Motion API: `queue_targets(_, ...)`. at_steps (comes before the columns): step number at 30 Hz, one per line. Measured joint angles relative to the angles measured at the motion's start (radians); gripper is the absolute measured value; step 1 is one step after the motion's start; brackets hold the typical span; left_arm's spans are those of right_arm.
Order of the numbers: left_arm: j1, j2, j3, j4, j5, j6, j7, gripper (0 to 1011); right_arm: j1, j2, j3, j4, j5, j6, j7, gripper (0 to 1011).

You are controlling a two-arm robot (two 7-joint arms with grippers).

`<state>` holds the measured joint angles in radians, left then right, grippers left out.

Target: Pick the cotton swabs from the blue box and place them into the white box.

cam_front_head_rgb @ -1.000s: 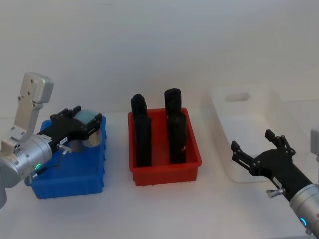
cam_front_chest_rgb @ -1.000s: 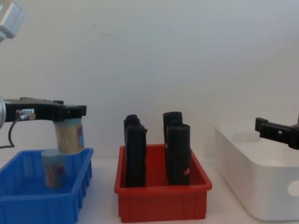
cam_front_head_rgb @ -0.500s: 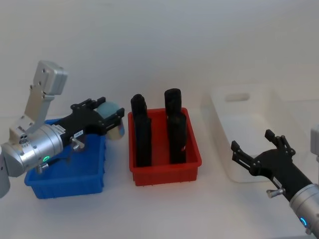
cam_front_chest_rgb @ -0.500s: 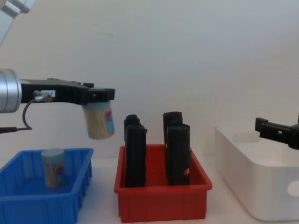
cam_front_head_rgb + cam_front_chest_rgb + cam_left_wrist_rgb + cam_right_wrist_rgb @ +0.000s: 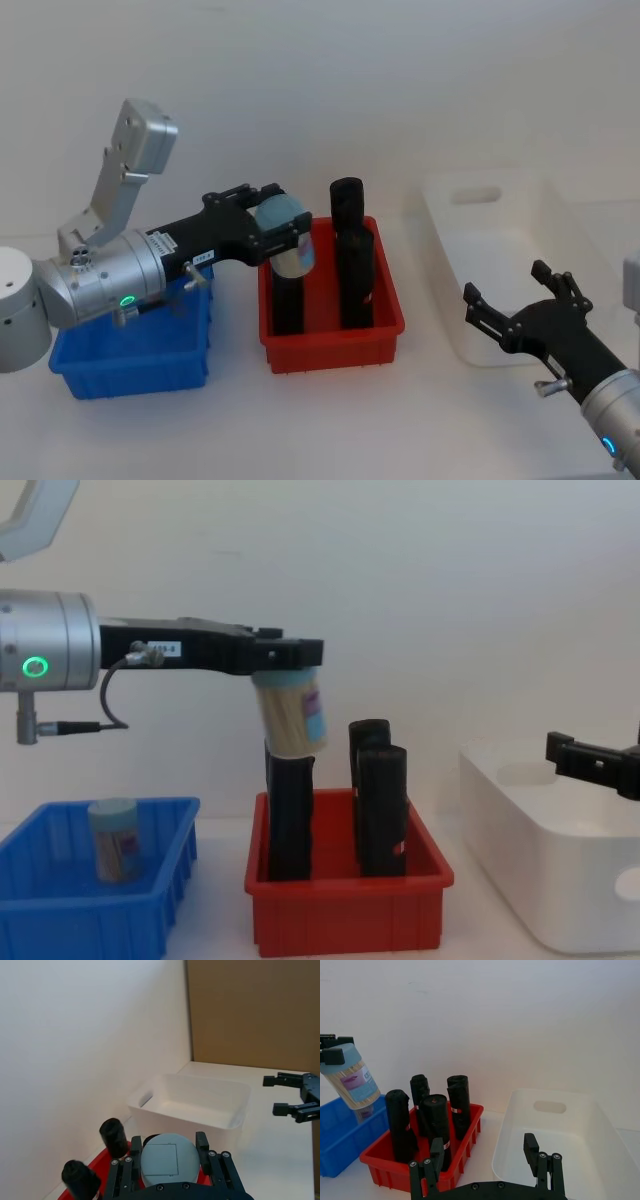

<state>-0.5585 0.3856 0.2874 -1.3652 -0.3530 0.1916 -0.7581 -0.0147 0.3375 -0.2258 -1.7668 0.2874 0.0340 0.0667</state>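
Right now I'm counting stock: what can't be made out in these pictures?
- Blue box interior: head view, the left arm covers most; chest view shows one loose jar, its wall may hide more.
- Label print on the held jar, in the left hand over the red bin: too small, right wrist view.
- Right hand: chest view, cut by the right edge.

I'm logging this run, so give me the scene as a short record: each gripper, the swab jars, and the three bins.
left gripper: shut on a swab jar, held above the red bin
right gripper: open, empty, by the white box
blue box: a second jar stands inside
white box: no jar inside
red bin: upright black rolls
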Motion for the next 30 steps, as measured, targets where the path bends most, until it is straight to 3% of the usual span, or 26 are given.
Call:
queue_targets(15, -0.088, -0.062, 0.048, 0.083, -0.014, -0.031, -0.19, 654, 0.0, 0.0, 0.0, 0.0, 0.0, 0.0, 0.0, 1002)
queue_targets(30, -0.126, -0.09, 0.07, 0.12, -0.02, -0.042, -0.263, 654, 0.008, 0.002, -0.004, 0.0, -0.027, 0.012, 0.045, 1002)
